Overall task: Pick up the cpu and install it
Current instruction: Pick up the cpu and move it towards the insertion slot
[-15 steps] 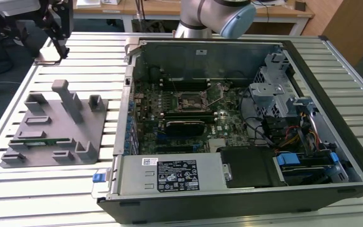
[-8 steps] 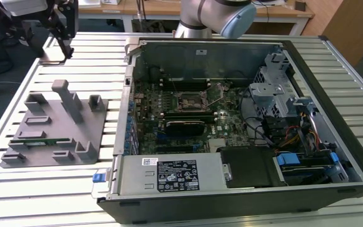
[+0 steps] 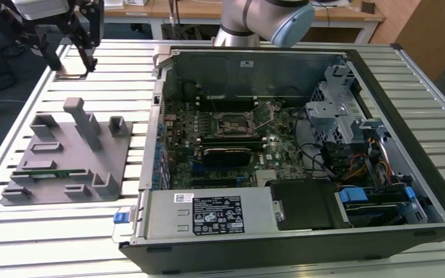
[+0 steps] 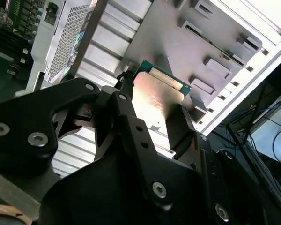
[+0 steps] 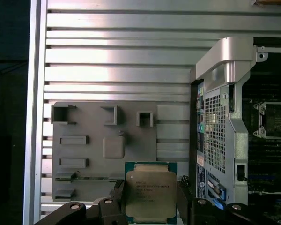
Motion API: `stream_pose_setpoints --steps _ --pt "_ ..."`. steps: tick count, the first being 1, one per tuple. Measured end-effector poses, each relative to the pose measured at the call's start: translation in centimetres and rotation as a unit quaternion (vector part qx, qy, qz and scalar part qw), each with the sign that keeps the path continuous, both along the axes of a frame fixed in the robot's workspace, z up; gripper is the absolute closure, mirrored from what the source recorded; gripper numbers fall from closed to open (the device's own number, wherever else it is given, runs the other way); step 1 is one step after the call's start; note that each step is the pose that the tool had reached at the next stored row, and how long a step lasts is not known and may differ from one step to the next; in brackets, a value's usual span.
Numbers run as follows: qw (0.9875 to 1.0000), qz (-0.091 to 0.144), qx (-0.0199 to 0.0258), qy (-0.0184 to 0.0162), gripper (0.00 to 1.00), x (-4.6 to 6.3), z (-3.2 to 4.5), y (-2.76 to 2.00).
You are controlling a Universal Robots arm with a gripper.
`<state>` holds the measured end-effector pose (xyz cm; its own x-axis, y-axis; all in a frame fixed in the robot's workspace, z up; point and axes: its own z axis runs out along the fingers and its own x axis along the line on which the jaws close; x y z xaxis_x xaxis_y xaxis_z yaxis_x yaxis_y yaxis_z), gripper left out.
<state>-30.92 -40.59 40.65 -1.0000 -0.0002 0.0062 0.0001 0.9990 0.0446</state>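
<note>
closest in: my gripper (image 5: 151, 183) is pinching the cpu (image 5: 151, 197) by two opposite edges, one of the fingers (image 4: 131, 122) on each side. the shiny lid faces up toward the wrist, and the green rim pokes out past the fingertips. it looks fairly level in both wrist views and hangs in the air, touching nothing but me.

right under the hand is the gray fixture tray (image 5: 140, 150) with its empty pockets, and a memory stick (image 5: 84, 177) sits in one slot. under that is the slatted aluminium table (image 5: 117, 61).

further out to the side is the open pc case (image 5: 220, 117), and deep inside it the cpu socket (image 3: 234, 121) on the motherboard, well away from my hand.

what worries me: it's only an edge grip on a thin, slick chip, so a jolt could tilt it or let it slide out. the case wall stands between me and the socket, so clipping it seems possible. and if the chip goes in rotated or crooked, i'd guess bent pins.
</note>
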Motion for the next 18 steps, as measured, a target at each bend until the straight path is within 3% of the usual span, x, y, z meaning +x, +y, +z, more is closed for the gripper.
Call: stream_pose_setpoints --steps 18 --pt "1.0 0.0 0.0 0.0 0.47 2.2 0.0 0.0"
